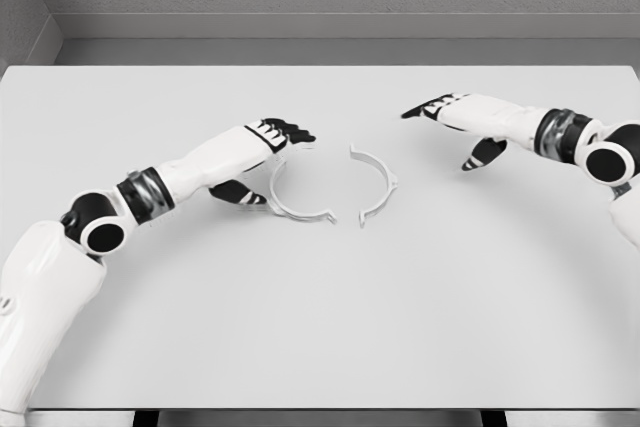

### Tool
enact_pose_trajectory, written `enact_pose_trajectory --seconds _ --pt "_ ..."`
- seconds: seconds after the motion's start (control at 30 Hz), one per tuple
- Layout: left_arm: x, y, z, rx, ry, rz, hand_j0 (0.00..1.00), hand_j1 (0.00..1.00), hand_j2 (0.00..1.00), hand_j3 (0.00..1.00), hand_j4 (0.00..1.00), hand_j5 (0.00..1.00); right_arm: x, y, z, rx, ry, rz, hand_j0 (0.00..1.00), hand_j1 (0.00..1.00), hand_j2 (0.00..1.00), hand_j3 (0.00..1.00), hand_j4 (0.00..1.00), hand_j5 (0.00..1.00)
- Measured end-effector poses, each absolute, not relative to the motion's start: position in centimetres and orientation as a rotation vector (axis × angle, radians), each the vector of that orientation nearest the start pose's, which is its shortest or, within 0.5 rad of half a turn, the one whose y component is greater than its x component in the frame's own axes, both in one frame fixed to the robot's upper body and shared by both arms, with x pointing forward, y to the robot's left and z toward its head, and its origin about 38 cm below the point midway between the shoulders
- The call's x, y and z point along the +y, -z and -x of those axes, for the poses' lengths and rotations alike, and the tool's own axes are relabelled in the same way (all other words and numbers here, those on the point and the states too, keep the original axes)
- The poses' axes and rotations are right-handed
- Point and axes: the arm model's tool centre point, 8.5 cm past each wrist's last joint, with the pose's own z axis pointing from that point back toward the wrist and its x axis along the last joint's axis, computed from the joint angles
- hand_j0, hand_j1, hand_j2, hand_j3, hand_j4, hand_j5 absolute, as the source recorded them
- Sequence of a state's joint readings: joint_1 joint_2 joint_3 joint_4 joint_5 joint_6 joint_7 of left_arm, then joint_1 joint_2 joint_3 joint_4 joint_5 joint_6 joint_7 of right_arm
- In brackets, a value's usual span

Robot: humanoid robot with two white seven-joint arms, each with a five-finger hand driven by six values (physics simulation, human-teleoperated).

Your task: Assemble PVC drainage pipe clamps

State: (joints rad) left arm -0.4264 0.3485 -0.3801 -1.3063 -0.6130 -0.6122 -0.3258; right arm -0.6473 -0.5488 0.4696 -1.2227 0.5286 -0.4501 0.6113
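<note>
Two white half-ring clamp pieces lie flat near the middle of the white table (320, 327). The left clamp half (293, 205) curves open toward the right; the right clamp half (378, 182) curves open toward the left, a small gap apart. My left hand (272, 152) hovers at the left half's upper left edge, black fingers extended over it and thumb lower beside it, holding nothing. My right hand (455, 127) hangs to the right of the right half, clearly apart from it, fingers stretched leftward, thumb pointing down, holding nothing.
A grey wall runs behind the table's far edge (320, 65). The table's front edge (320, 409) lies near the bottom of the view. Nothing else stands on the surface besides the two clamp halves.
</note>
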Motion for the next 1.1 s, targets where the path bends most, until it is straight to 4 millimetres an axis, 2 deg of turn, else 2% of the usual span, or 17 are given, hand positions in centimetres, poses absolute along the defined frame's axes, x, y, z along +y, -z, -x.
enact_pose_trajectory --seconds 0.1,0.27,0.5,0.83,1.1 --pt "20.1 -13.1 -44.3 -1.753 1.677 -0.286 1.00 1.00 1.00 1.00 1.00 1.00 -28.4 -17.9 -48.5 -1.311 -1.849 0.417 1.00 1.00 1.00 1.00 1.00 1.00" --pt "20.0 -12.3 -44.5 -1.730 1.676 -0.272 1.00 1.00 1.00 1.00 1.00 1.00 -28.1 -18.7 -48.5 -1.328 -1.860 0.430 1.00 1.00 1.00 1.00 1.00 1.00" --pt "19.1 -11.9 -44.4 -1.727 1.683 -0.245 1.00 1.00 1.00 1.00 1.00 1.00 -28.1 -18.4 -48.3 -1.327 -1.861 0.424 1.00 1.00 1.00 1.00 1.00 1.00" --pt "17.7 -12.5 -44.9 -1.741 1.700 -0.235 1.00 1.00 1.00 1.00 1.00 1.00 -27.0 -19.0 -47.6 -1.362 -1.891 0.424 1.00 1.00 1.00 1.00 1.00 1.00" --pt "18.1 -12.6 -45.6 -1.728 1.693 -0.248 1.00 1.00 1.00 1.00 1.00 1.00 -26.9 -19.4 -47.7 -1.371 -1.892 0.430 1.00 1.00 1.00 1.00 1.00 1.00"
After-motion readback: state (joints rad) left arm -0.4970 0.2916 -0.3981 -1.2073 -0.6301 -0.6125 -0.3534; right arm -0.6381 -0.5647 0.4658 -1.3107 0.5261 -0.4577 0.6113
